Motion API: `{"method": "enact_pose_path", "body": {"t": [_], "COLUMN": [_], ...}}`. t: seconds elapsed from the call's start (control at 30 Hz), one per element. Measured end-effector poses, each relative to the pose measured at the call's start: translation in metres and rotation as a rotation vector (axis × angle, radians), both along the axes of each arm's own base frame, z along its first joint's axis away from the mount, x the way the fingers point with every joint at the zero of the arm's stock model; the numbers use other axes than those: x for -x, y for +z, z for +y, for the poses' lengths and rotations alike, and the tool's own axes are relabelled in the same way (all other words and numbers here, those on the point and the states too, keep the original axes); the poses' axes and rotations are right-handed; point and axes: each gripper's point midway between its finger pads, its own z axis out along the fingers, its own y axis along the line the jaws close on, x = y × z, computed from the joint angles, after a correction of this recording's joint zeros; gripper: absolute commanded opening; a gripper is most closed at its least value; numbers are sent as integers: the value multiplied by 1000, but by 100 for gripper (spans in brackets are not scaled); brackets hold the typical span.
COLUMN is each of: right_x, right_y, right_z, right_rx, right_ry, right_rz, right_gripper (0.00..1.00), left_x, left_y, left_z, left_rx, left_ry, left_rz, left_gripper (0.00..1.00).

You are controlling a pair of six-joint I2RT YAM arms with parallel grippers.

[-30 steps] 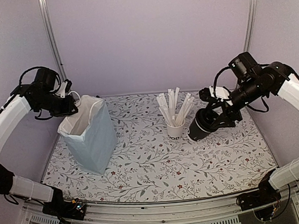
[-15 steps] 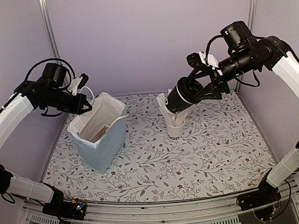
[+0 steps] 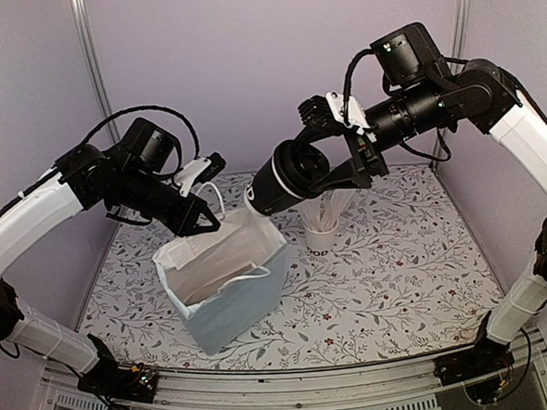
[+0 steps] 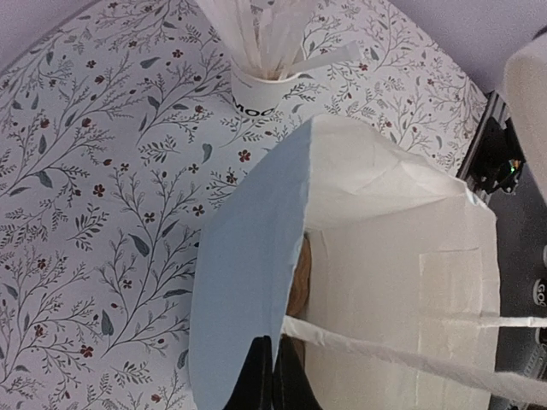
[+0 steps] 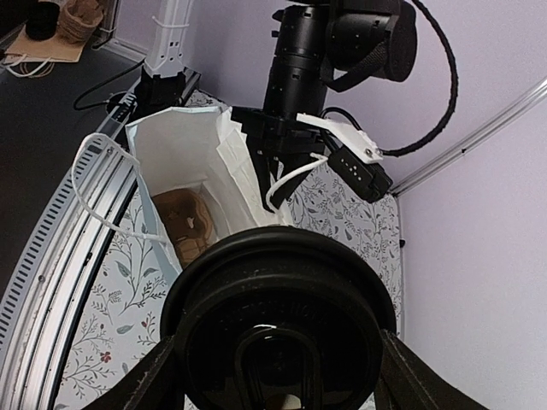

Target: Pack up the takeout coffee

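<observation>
1. Left tool (image 3: 208,224) is pinched together on the rim of the light blue paper bag (image 3: 228,301), which is open on the counter (image 3: 399,281).
2. Right tool (image 3: 345,159) is clamped around the takeout coffee cup (image 3: 286,181), in the air just up-right of the bag mouth.
3. Cup's long axis lies nearly flat, with its white-banded bottom pointing down-left to the bag.

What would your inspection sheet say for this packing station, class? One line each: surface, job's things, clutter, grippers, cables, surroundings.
Surface: floral-print tabletop.
Job's things: black coffee cup tilted in the air near the mouth of the open light blue paper bag; brown item inside.
Clutter: white cup of wrapped sticks.
Grippers: left gripper shut on bag's rim; right gripper clamps coffee cup.
Cables: black loops on both arms.
Surroundings: lilac walls, metal posts.
</observation>
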Motion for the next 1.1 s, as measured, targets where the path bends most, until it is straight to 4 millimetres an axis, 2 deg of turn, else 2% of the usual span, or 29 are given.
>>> {"method": "enact_pose_path", "body": {"t": [0.2, 0.4, 0.63, 0.8, 1.1], "right_x": [28, 48, 47, 46, 37], "right_y": [-19, -34, -70, -73, -88], "right_z": [24, 28, 27, 29, 36], "right_rx": [57, 111, 213, 234, 288], "right_ry": [85, 134, 115, 91, 53], "right_rz": [7, 8, 15, -19, -50], "right_gripper": [62, 62, 61, 61, 60], "left_x": [16, 17, 12, 11, 23], "left_y": [-2, -3, 8, 23, 24], "left_z": [-34, -58, -71, -75, -85], "left_rx": [-4, -9, 9, 46, 50], "left_ry": [-76, -113, -110, -102, -139], "left_rz": [6, 0, -22, -39, -46], "left_gripper": [0, 0, 0, 0, 0]}}
